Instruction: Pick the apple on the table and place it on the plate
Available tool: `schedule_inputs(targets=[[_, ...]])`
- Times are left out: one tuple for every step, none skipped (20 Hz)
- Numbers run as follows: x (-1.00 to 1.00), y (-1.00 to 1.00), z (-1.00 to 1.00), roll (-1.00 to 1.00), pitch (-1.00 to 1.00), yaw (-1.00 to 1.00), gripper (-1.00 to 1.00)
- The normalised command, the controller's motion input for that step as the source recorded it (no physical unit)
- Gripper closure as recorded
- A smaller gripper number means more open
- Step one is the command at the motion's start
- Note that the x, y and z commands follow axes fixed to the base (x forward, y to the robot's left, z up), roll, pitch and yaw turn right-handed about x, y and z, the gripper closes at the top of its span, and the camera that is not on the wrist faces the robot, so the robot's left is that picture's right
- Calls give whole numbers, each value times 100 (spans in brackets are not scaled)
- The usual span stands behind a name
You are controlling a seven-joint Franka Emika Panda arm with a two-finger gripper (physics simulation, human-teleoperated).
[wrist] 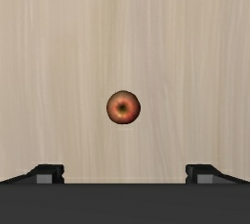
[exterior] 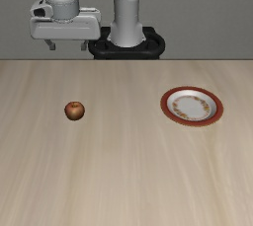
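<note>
A small red-brown apple [exterior: 74, 111] rests on the wooden table toward the exterior view's left. In the wrist view the apple [wrist: 123, 109] lies straight ahead of my gripper [wrist: 125, 172], well below it and apart from the fingers. My gripper [exterior: 65, 45] hangs high above the table's far edge, over the apple's side of the table, open with its fingers [wrist: 46, 172] spread wide and nothing between them. A round plate [exterior: 193, 106] with a red rim and white centre sits on the table at the exterior view's right, bare.
The robot's base [exterior: 126, 42] stands at the table's far edge, on a black mount. The light wooden table [exterior: 126, 181] stretches wide between and in front of the apple and the plate.
</note>
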Motion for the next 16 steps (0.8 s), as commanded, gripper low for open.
schedule_inputs(targets=[[100, 0, 0, 0, 0, 0, -100], [0, 0, -100, 0, 0, 0, -100], [0, 0, -100, 0, 0, 0, -100], [0, 0, -100, 0, 0, 0, -100], [0, 0, -100, 0, 0, 0, -100], [0, 0, -100, 0, 0, 0, -100], [0, 0, -100, 0, 0, 0, -100], [0, 0, -100, 0, 0, 0, -100], [0, 0, -100, 0, 0, 0, -100], [0, 0, -100, 0, 0, 0, -100], [0, 0, -100, 0, 0, 0, -100], [0, 0, -100, 0, 0, 0, -100], [0, 0, -100, 0, 0, 0, -100], [0, 0, -100, 0, 0, 0, -100], [0, 0, -100, 0, 0, 0, -100], [0, 0, -100, 0, 0, 0, -100]])
